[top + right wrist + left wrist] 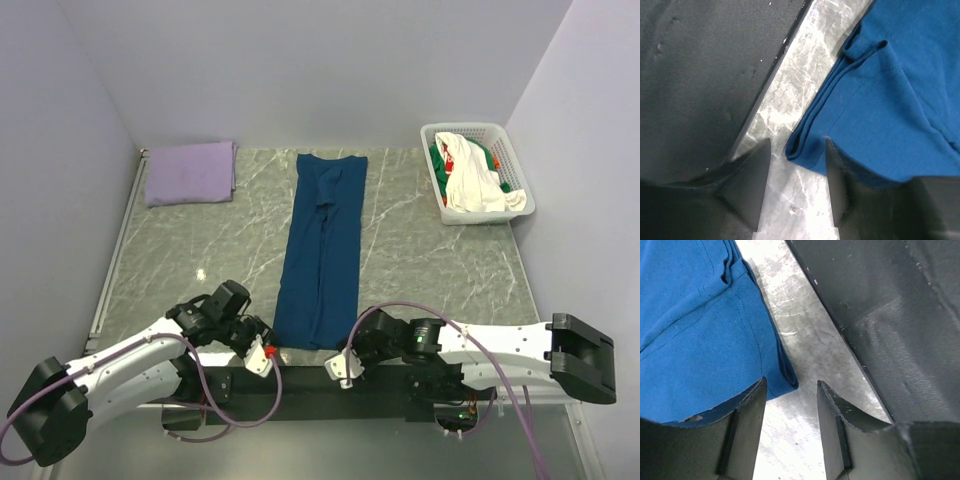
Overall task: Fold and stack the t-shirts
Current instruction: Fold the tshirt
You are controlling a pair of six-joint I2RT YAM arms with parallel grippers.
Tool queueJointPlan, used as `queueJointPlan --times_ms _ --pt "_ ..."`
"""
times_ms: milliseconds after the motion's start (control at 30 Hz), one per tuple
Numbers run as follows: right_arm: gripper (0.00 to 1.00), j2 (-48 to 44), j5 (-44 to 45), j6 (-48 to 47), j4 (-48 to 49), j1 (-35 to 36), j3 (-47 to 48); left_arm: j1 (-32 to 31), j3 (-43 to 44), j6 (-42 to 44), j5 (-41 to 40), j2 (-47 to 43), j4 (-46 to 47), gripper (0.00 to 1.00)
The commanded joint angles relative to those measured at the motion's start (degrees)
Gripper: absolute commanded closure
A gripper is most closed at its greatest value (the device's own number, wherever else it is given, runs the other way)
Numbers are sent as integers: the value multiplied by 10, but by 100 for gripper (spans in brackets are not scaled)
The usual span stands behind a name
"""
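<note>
Well, the navy t-shirt [325, 250] lies down the middle of the marble table [200, 260], folded into a long narrow strip that runs from twelve o'clock to six. Both arms reach in low at its near end.

The left gripper [262, 358] sits at the strip's seven o'clock corner. Its jaws are parted and grasp nothing. In its wrist view bare marble shows between the two fingers [747, 435], and the folded corner of the shirt lies just ahead of the gap. The right gripper [345, 368] is at the five o'clock corner, also spread and holding nothing, and the layered corner of cloth pokes in between its fingers [747, 192]. The close views are too cramped to show whether either inner finger presses on the fabric or only hangs over it.

A black board [300, 382] runs along the table's near edge, just behind both grippers.

At about ten o'clock a lavender t-shirt [190, 172] rests folded flat near the far left corner. At two o'clock a white lattice basket [478, 129] holds a crumpled white t-shirt [478, 188] piled over a green t-shirt [438, 162] flecked with red.
</note>
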Motion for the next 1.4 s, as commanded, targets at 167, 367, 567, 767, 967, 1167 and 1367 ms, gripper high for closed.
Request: queueJointPlan --times_ms 167,367,567,767,967,1167,1367 --pt "69 12 21 -14 1 12 -11 -18 -17 54 -20 33 53 52" --pt "100 19 31 4 -2 12 -4 -21 -8 42 -34 73 68 62" --pt "100 1 21 40 -32 11 22 -21 13 45 -15 70 28 90" --pt "100 -21 1 55 -83 11 67 -25 47 -8 44 -11 -35 99" --pt "100 -96 15 45 -85 3 63 -14 95 -123 35 -14 -19 99" --pt "100 -102 14 -10 -63 -74 51 73 132 -95 77 47 18 99" --pt "100 -54 -28 -101 -13 -191 65 149 194 -44 111 153 38 99"
